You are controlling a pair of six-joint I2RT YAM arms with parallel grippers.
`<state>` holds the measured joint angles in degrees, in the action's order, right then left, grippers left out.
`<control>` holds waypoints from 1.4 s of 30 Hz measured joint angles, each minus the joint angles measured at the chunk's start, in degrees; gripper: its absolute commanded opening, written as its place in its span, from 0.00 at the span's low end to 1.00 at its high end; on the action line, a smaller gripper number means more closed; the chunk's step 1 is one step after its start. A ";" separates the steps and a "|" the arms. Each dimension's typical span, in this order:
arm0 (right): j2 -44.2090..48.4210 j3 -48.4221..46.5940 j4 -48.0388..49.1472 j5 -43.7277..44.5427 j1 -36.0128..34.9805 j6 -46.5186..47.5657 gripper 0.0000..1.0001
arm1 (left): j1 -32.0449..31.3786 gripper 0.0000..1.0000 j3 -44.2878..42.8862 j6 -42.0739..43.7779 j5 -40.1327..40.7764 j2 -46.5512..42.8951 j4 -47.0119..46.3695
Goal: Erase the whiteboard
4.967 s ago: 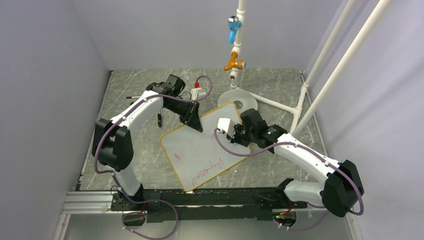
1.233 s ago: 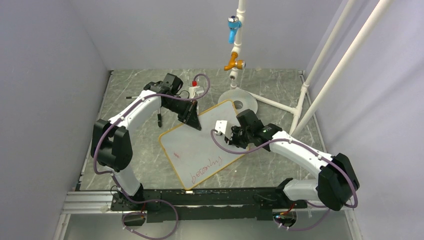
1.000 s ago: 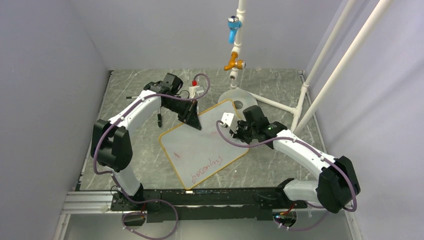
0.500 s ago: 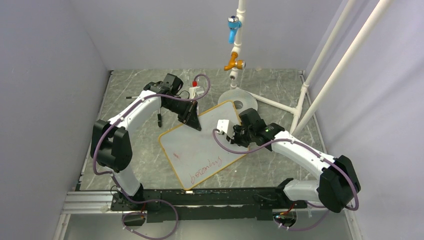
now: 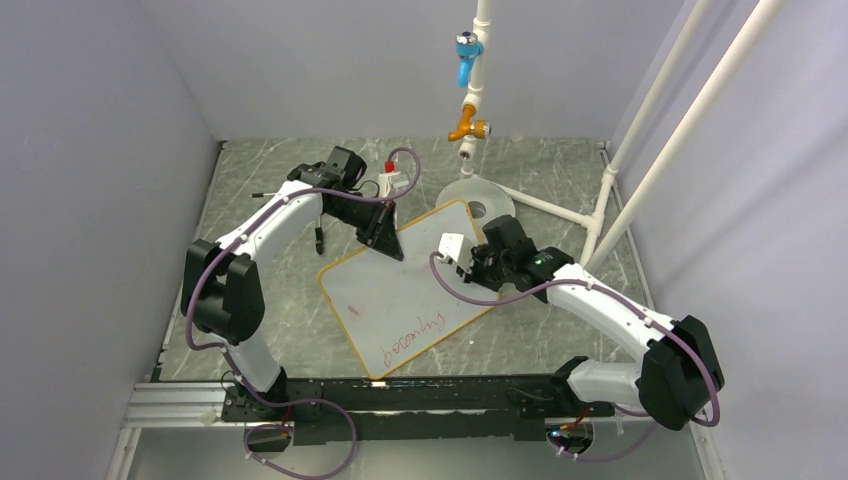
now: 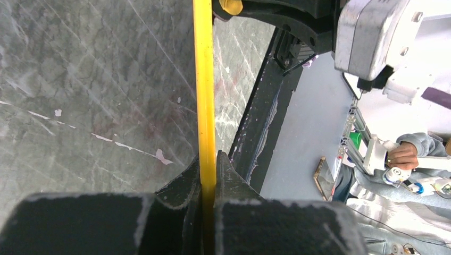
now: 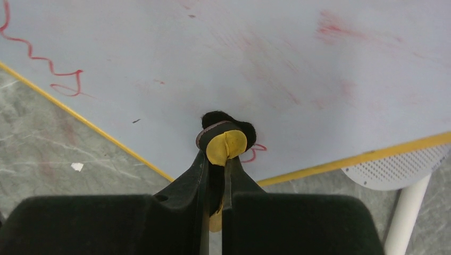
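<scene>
The whiteboard point(image 5: 400, 290) lies tilted on the marble table, with a thin orange-yellow frame, faint red smudges and a line of red writing point(image 5: 415, 335) near its front edge. My left gripper point(image 5: 386, 242) is shut on the board's far frame edge; the left wrist view shows the yellow frame point(image 6: 203, 79) clamped at that gripper point(image 6: 209, 159). My right gripper point(image 5: 472, 272) is shut on a small eraser point(image 7: 223, 142), yellow with a black pad, which it presses on the board point(image 7: 276, 58) near its right corner. A small red mark point(image 7: 254, 154) sits beside the pad, and red writing point(image 7: 50, 66) lies at the left.
A round grey perforated disc point(image 5: 478, 200) with a white pipe stand is behind the board; it also shows in the right wrist view point(image 7: 393, 167). Black pens lie near the left arm. White pipes point(image 5: 640, 170) rise at the right.
My right gripper has swept the eraser back and forth over the board's right part, ending slightly right of half a second ago. The left gripper kept its hold on the board's edge.
</scene>
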<state>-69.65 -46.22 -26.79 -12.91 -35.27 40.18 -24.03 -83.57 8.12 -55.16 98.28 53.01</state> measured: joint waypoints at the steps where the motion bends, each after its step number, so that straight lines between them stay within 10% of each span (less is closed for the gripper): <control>1: 0.00 0.02 0.44 0.98 0.07 -0.52 0.00 | 0.02 0.00 0.00 -0.13 0.09 0.00 -0.02; 42: 1.31 0.55 -0.50 0.00 4.46 -0.31 0.00 | -0.17 0.00 0.63 0.09 -0.02 0.00 0.17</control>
<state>-68.34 -45.67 -27.29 -12.91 -30.81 39.88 -24.21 -82.94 8.21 -55.18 98.28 53.19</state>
